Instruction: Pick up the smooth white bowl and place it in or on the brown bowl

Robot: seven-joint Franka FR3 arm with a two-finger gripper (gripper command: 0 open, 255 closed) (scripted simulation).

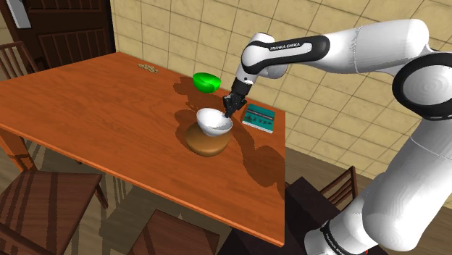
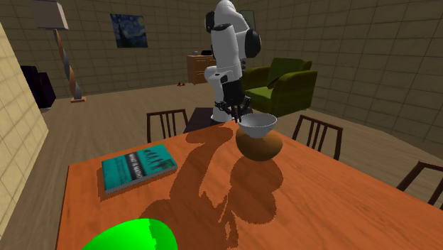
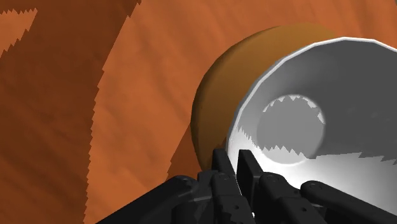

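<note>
smooth white bowl [image 3: 347, 76], matt brown bowl [image 3: 219, 102], seemingly polished wooden table [image 3: 121, 108].

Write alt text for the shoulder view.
The black gripper pinches the rim of a white bowl directly over a brown bowl on a wooden table. A green object and a teal book lie beyond them, near the tiled wall.

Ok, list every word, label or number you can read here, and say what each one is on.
"FRANKA EMIKA": white letters on a dark band of the arm, shoulder view.
Small lettering low on the arm, by the stand: too small to read.
Teal book: white print on the cover, too blurred to read.
White bowl, brown bowl: no text.
</note>
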